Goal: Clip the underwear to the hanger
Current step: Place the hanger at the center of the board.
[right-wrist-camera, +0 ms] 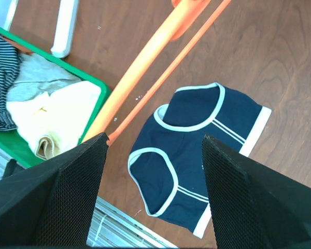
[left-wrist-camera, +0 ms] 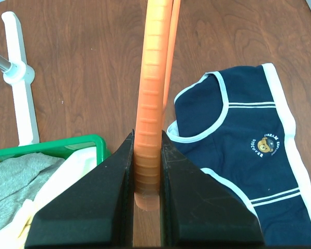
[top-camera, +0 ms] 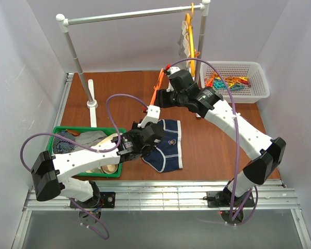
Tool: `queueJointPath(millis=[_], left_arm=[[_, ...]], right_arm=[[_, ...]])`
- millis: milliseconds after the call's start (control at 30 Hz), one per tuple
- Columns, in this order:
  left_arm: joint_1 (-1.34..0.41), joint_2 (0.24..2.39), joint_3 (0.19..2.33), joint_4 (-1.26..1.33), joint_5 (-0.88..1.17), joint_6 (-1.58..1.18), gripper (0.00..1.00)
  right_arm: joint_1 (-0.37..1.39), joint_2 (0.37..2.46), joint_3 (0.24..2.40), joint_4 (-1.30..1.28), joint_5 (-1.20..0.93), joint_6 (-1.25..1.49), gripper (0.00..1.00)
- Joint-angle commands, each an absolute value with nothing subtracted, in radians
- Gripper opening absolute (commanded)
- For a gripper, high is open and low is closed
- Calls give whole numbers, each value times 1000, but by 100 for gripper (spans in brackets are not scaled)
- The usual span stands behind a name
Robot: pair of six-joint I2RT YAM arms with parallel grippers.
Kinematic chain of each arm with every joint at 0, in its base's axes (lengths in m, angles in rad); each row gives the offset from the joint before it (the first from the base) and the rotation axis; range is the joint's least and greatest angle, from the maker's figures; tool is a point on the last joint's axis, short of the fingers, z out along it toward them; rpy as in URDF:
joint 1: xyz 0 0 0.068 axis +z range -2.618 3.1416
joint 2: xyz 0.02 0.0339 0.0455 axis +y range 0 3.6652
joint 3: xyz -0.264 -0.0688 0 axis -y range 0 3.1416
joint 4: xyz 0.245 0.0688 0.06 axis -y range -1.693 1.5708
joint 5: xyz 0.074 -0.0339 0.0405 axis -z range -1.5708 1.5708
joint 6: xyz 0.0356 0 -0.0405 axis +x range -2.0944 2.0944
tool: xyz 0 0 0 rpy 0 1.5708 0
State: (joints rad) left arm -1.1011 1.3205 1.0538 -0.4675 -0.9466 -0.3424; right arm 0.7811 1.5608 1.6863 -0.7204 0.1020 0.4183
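At the left edge of the table (top-camera: pixel 207 150) sits the green basket (top-camera: pixel 88 129) with other clothes in it. I leave those alone.

My left gripper (left-wrist-camera: pixel 146 137) is pinching the end of the orange hanger (left-wrist-camera: pixel 154 78). The fingers press tight on both sides of the bar. I think this is the main job right now: hold the hanger firm so it does not twist or slip.

The hanger runs from that pinch toward the back of the table. The blue underwear (left-wrist-camera: pixel 249 155) lies flat on the table just to the right of it, near the front edge and about in the middle.

My right gripper (right-wrist-camera: pixel 154 139) hangs above the hanger and the underwear. Its fingers are spread wide and hold nothing.

I should bring the bar close to the white waistband, slowly, and not bunch the cloth. The clips (top-camera: pixel 228 82) wait in the white basket (top-camera: pixel 262 78) at the back right corner. My right fingers will likely need one.
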Motion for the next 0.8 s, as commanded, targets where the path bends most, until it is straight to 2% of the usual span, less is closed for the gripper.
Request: queueJointPath(millis=[0, 633, 700, 733, 767], left_arm=[[-1123, 1315, 1095, -460, -1054, -376, 0], [-1212, 1387, 1124, -462, -1123, -410, 0], [-1215, 1388, 1129, -465, -1132, -414, 0], [-1215, 1390, 1131, -466, -1141, -423, 0], [-1216, 1391, 1131, -469, -1146, -431, 0]], right_arm=[[782, 1560, 1779, -735, 137, 449, 66], [781, 1683, 1784, -729, 112, 459, 65], [779, 1689, 1784, -742, 126, 454, 58], [781, 1690, 1789, -764, 129, 454, 50], [779, 1693, 1789, -776, 133, 454, 31]])
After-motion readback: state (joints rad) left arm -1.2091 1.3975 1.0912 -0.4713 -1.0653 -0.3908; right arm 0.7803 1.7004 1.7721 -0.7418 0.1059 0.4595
